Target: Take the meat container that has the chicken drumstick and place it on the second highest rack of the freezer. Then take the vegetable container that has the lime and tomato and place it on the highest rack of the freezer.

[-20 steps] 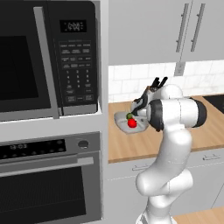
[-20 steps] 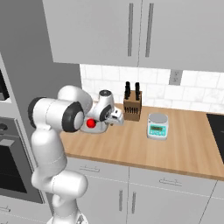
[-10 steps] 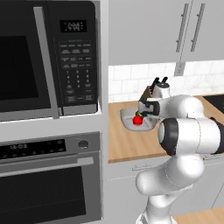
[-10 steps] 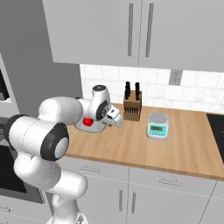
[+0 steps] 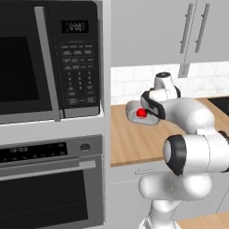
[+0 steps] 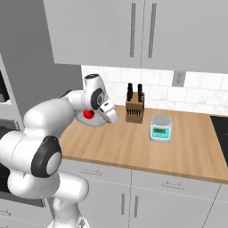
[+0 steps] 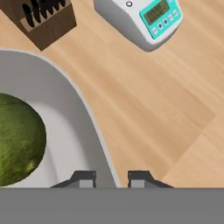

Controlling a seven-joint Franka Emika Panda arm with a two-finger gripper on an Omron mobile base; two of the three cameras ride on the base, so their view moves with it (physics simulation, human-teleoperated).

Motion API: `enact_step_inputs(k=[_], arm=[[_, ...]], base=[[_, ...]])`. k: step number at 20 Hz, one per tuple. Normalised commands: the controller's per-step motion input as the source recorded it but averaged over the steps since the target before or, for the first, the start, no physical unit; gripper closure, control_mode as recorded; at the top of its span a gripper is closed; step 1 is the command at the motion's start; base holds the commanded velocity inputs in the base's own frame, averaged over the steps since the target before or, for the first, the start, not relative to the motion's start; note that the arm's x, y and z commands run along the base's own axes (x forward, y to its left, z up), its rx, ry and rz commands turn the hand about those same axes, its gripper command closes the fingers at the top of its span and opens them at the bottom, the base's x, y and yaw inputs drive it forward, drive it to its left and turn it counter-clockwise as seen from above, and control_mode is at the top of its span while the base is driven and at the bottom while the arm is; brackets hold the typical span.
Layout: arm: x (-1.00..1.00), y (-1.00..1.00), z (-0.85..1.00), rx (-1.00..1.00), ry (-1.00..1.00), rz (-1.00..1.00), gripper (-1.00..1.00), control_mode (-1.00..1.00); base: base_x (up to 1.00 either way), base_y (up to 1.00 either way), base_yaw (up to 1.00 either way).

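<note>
- Between the gripper [image 7: 112, 177] fingertips: rim of the grey container [image 7: 65, 118], clamped by nearly closed jaws.
- Inside it: lime [image 7: 17, 138], tomato [image 5: 142, 113].
- Below: wooden counter [image 7: 148, 109].

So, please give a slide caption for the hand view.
Pincer clamped on the grey container rim, lime inside, above the wooden counter.

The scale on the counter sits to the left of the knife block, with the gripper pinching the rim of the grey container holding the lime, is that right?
Not quite. In the right base view the scale sits to the right of the knife block, not the left. The rest holds: the gripper pinches the container rim, with the lime inside.
</note>
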Motion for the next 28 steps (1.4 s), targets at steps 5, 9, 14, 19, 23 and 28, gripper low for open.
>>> enact_step_inputs(k=[5,9,14,19,23,28], arm=[[-0.2,0.0,0.73,0.01,0.11,-0.43,1.0,-1.0],[-0.31,0.0,0.67,0.05,0.13,-0.49,1.0,-1.0],[-0.35,0.0,0.55,0.08,0.13,-0.51,1.0,-1.0],[-0.3,0.0,0.24,0.01,0.06,-0.51,1.0,-1.0],[-0.52,0.46,0.02,-0.07,-0.04,-0.33,1.0,-1.0],[-0.73,0.58,0.0,-0.17,-0.19,-0.17,1.0,-1.0]], base=[[0.0,0.0,0.0],[0.0,0.0,0.0],[0.0,0.0,0.0],[0.0,0.0,0.0],[0.0,0.0,0.0],[0.0,0.0,0.0]])
